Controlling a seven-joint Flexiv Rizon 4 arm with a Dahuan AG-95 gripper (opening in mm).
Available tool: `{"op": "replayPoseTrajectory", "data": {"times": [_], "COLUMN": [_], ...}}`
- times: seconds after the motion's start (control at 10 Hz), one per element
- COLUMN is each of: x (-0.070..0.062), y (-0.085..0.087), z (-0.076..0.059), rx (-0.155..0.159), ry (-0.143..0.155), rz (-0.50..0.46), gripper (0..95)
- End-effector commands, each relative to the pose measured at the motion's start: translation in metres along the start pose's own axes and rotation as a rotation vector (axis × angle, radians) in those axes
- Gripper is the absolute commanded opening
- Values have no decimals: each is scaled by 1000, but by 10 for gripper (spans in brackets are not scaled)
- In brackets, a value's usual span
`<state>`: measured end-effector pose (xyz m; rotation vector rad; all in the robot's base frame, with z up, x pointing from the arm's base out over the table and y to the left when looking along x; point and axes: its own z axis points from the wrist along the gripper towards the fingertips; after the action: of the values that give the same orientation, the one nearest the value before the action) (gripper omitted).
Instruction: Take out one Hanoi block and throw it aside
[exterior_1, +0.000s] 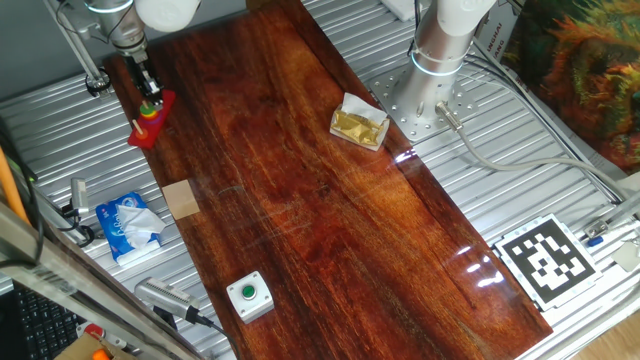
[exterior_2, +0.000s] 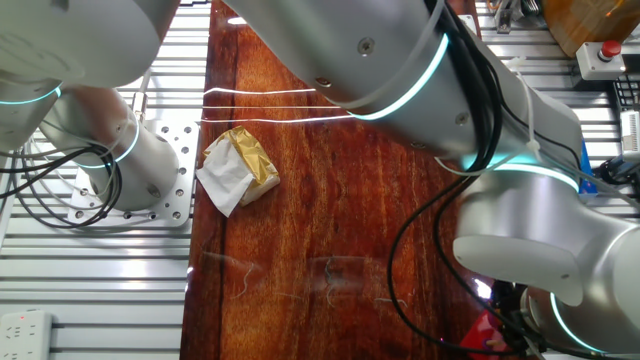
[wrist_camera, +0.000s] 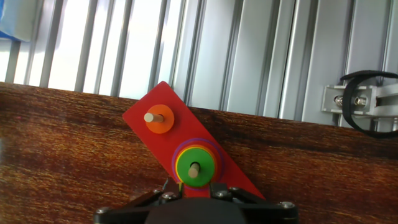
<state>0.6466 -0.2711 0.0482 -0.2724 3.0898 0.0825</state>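
Hovering above the small green ring-shaped Hanoi block (wrist_camera: 195, 165), which tops the stack on the red wooden base (wrist_camera: 140, 116), the two-finger gripper (wrist_camera: 194, 186) should descend centred; whether it is open is unclear.

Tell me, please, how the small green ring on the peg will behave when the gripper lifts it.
The green ring looks rigid and very light, so it should not bend. It sits on a peg, so it probably must go straight up. Being round and thin, it may roll once dropped. The red base might shift.
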Motion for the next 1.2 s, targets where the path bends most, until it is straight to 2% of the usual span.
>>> {"op": "replayPoseTrajectory", "data": {"times": [0.1, 1.1, 1.2], "x": [0, -1, -2], "y": [0, -6, -6], "z": [-1, 3, 3], "rx": [-5, -4, -2], "ry": [-1, -11, -18], "rz": [1, -10, -28], "gripper": [570, 570, 380]}}
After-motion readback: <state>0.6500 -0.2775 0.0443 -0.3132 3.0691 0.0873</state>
